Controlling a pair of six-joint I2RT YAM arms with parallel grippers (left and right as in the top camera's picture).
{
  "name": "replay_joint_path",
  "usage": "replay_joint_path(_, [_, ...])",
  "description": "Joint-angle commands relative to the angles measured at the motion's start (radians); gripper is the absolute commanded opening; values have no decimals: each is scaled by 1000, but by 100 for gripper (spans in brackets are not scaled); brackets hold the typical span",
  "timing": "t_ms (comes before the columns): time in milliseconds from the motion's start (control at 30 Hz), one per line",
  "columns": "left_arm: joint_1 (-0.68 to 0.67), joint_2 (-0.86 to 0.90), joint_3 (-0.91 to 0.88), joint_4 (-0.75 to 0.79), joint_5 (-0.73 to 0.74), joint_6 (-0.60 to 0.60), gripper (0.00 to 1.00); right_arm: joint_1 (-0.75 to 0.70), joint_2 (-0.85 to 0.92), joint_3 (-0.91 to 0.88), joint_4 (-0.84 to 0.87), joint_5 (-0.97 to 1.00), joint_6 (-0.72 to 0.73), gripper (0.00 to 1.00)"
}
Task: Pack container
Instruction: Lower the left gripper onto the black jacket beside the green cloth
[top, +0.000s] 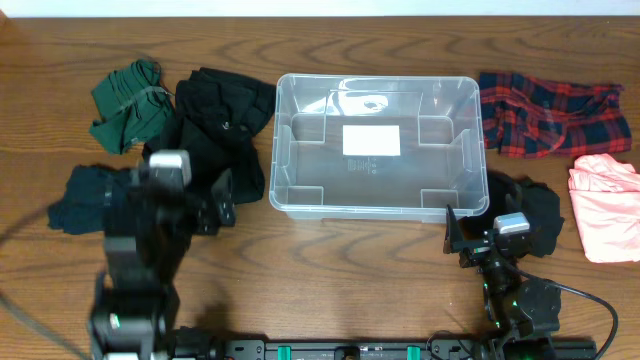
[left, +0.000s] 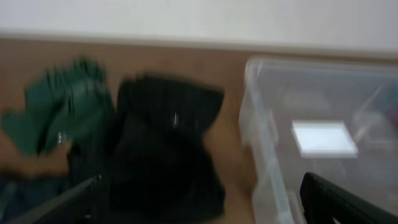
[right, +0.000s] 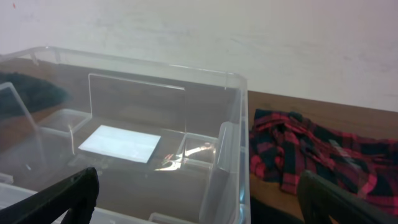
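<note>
1. While reading the overhead view, find the container (top: 376, 78) at the middle of the surface (top: 330, 270), holding nothing but the white label (top: 371, 140) on its base. Note its long axis running left to right, between the two arms.
2. Find the left tool (top: 215, 205) with fingers wide apart and gripping nothing, just off the container's left short end and at the near edge of the black garment (top: 215, 125).
3. Find the right tool (top: 468, 238) likewise spread and gripping nothing, at the container's near right corner and facing across the bin.
4. Count the clothes, all outside the container:
   - on the left, the green garment (top: 128, 103), the black garment and a dark teal garment (top: 80, 195);
   - on the right, the plaid garment (top: 550, 115), the pink garment (top: 600, 205) and a dark cloth (top: 535, 215) beside the right arm.
5. Judge packing as not yet begun, with a first pick as the step in hand.
6. Weigh the deciding relation:
   - From the left tool, the black garment lies straight ahead between the fingers, though blurred in the left wrist view, and the container sits immediately to the right. Expect a short sideways carry over the left rim.
   - From the right tool, the plaid garment lies ahead, off to the right and well apart. The dark cloth sits beside the arm, not between the fingers.
7. Judge the left arm better placed for the first garment.
</note>
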Motion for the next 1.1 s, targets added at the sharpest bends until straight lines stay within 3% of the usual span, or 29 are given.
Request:
replay_joint_path(0, [9,193,216,-134,1,94,98,-9,-5,-2,-3,-7,-12,99])
replay_joint_path(200, [137,566,653,-517,13,109,98,-9,-5,-2,-3,-7,-12,99])
replay_joint_path(367, [261,788,872,-586,129,109,98,-9,-5,-2,-3,-7,-12,99])
replay_joint_path(567, [327,894,882,-499,128,119,98,-9,-5,-2,-3,-7,-12,99])
replay_joint_path(800, [327,966,878,-513,128,338,98,-9,-5,-2,-3,-7,-12,99])
replay_joint_path(1067, [327,1064,877,-507,124,431,98,-9,-5,-2,-3,-7,-12,99])
